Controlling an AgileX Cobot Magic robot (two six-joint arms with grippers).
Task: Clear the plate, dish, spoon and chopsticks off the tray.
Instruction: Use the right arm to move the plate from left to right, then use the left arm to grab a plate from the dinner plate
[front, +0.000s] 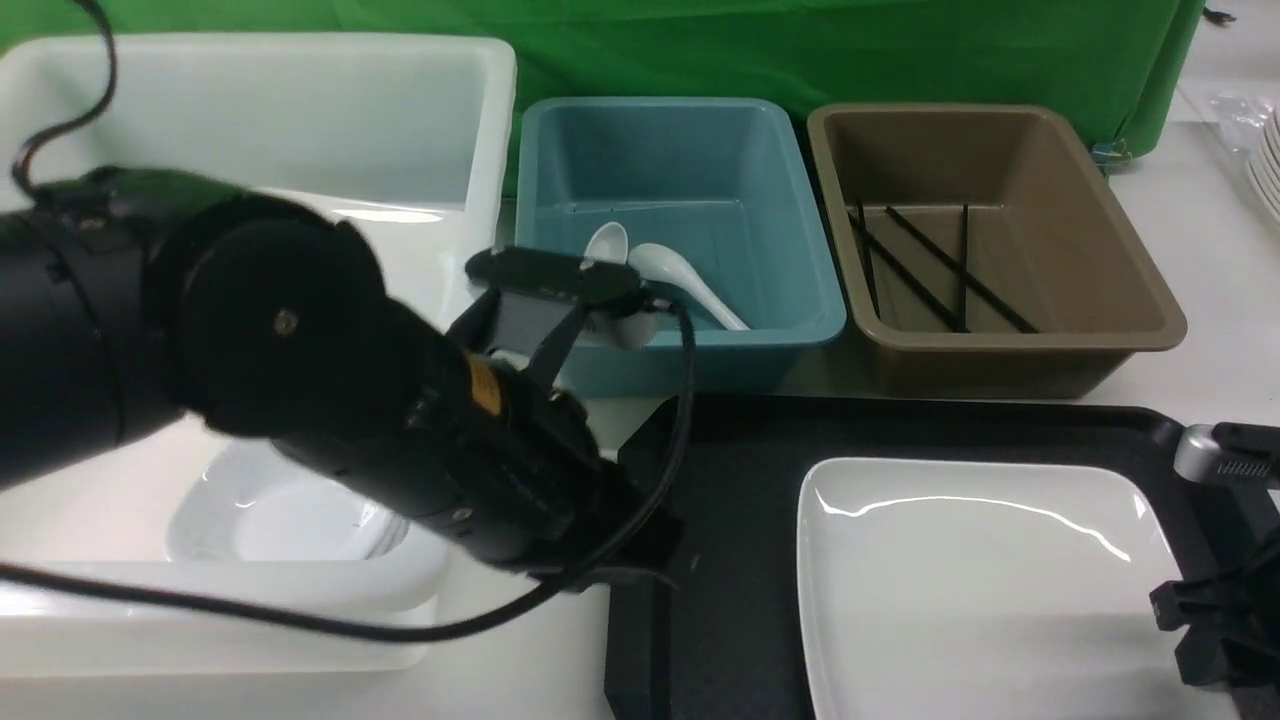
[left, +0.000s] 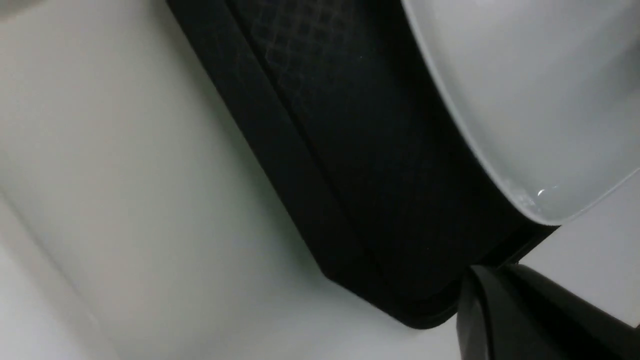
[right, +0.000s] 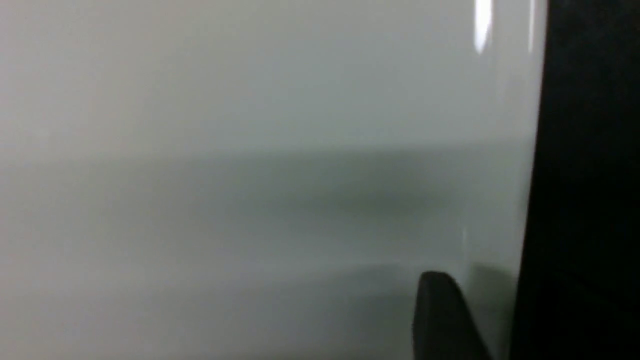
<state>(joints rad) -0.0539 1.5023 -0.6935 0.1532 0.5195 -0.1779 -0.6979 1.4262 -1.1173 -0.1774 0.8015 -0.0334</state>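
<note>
On the tray (front: 740, 560), only the square white plate (front: 980, 560) is seen, set off towards the right side; the spoons (front: 690, 280) are held in the blue tub and the chopsticks (front: 930, 270) in the brown one. If the plate is pinched too shallowly at its rim, its glossy surface could slip from the right fingers (front: 1190, 630); if it is lifted from one side only, its width could make it tilt, or the tray could be dragged along. The left fingers (left: 480, 300) are closed on nothing. The right fingers are open and not gripping the rim, though they are cut off by the front view and blurred at the wrist. The plate's near edge is also cropped in front, and part of the white tub (front: 470, 200) is hidden by the left arm (front: 400, 400).
</note>
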